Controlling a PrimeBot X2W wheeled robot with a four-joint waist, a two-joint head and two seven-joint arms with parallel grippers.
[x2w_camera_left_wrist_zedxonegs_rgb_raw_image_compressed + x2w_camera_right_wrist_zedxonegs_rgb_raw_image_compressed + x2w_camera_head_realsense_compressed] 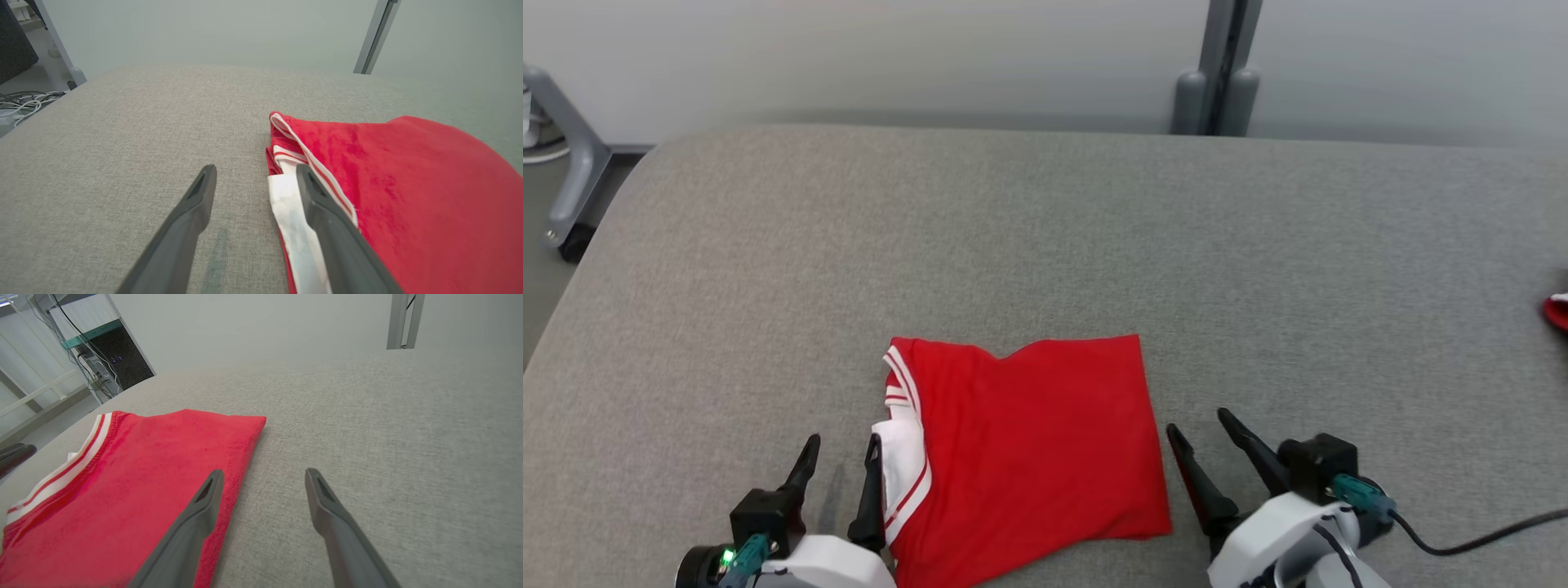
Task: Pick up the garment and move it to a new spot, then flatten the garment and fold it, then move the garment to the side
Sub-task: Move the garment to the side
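To shift the folded garment (1029,441) from the padded surface's (1045,229) front edge, the left gripper (843,445) and right gripper (1196,420), both spread empty, should pinch all layers evenly.

Left hand (844,445) low, jaws spread wide, pointing forward. Right hand (1198,422) equally spread, angled forward-left.

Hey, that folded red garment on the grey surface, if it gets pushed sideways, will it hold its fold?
Probably floppy: the garment is thin cloth in soft layers, so lifting one edge would likely unfold it. Pushed, it may bunch, since the grey surface looks textured.
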